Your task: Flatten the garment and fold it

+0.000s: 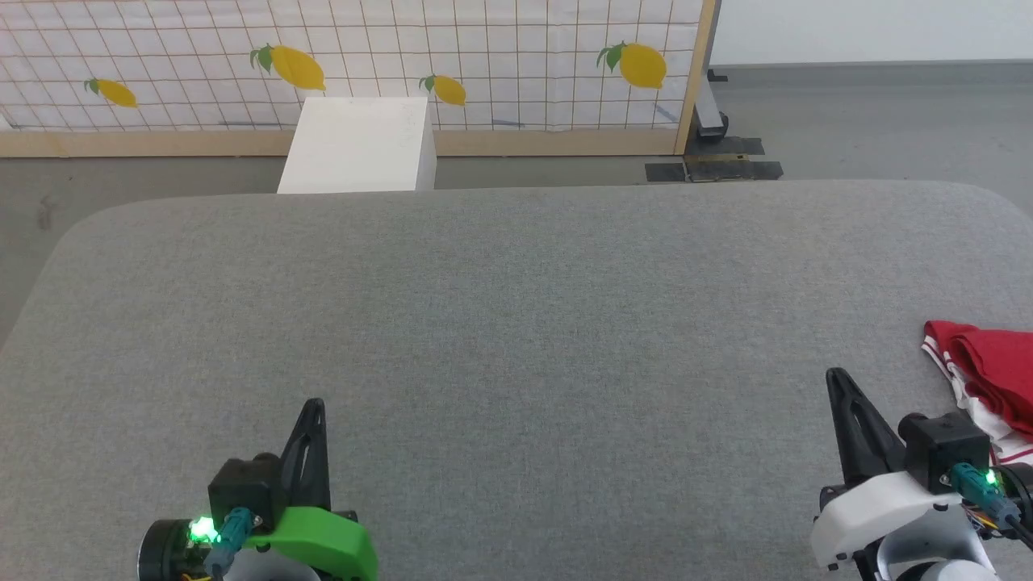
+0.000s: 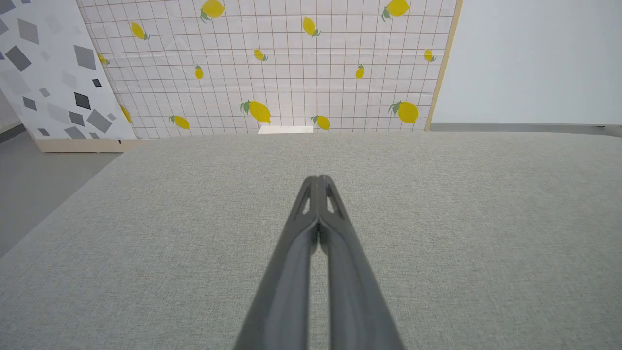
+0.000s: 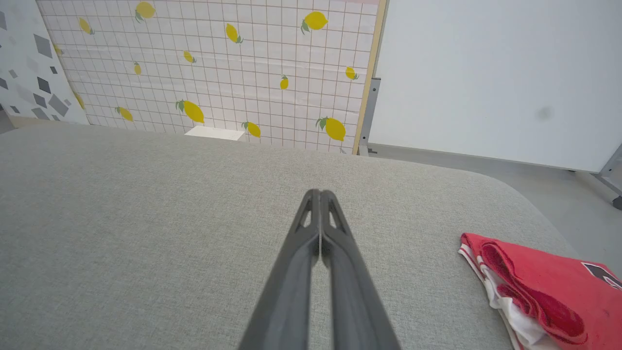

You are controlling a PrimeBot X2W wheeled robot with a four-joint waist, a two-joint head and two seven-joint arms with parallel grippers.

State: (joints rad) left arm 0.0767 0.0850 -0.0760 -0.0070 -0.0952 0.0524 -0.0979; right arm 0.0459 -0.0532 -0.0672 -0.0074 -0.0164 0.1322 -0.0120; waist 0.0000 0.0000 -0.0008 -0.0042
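One garment (image 1: 991,365), left claw (image 1: 315,408), right claw (image 1: 836,379)

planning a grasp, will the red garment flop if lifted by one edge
Likely floppy: the garment lies in soft bunched folds. Probably light, since its layers look thin. It may drag rather than slide on the textured grey surface.
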